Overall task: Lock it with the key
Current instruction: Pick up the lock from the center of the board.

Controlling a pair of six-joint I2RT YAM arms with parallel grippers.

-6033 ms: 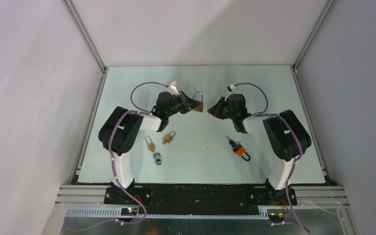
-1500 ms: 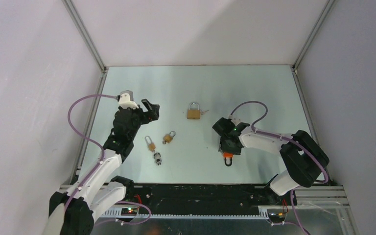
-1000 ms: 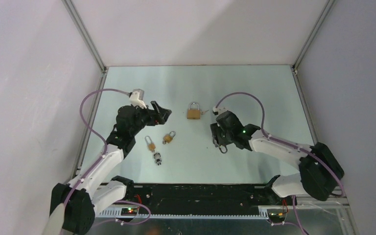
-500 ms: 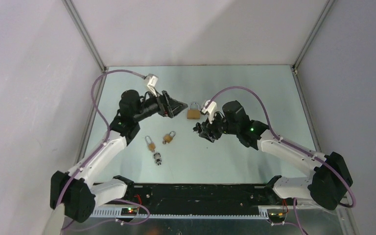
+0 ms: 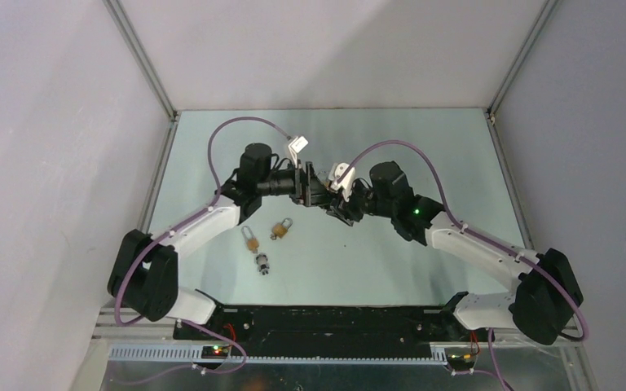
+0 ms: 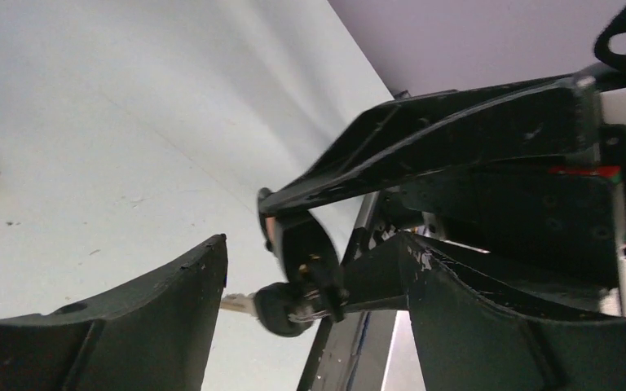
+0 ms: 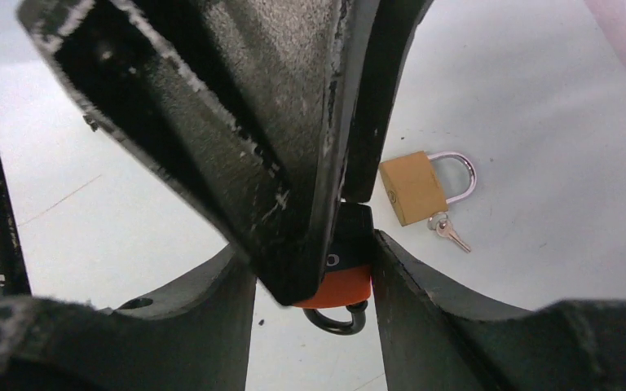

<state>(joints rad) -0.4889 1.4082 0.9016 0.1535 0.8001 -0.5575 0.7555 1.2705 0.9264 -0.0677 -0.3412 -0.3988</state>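
My right gripper (image 7: 314, 257) is shut on an orange-and-black padlock (image 7: 344, 285), held above the table with its black shackle (image 7: 334, 322) pointing back toward the gripper's palm. A black-headed key (image 6: 284, 308) sticks out of the lock body (image 6: 303, 248), its silver blade (image 6: 232, 304) showing. My left gripper (image 6: 310, 273) is open, with one finger on each side of that key head and a gap on both sides. In the top view the left gripper (image 5: 313, 187) and right gripper (image 5: 344, 200) meet nose to nose over the table's middle.
A brass padlock (image 7: 412, 189) with a small silver key (image 7: 448, 232) lies on the table under the grippers. Two small brass padlocks (image 5: 250, 239) (image 5: 280, 229) and a silver lock (image 5: 262, 264) lie at the near left.
The right arm lifted the orange padlock off the table and carried it left to the middle. The left arm swung right to meet it, and its jaws opened and are now round the key.
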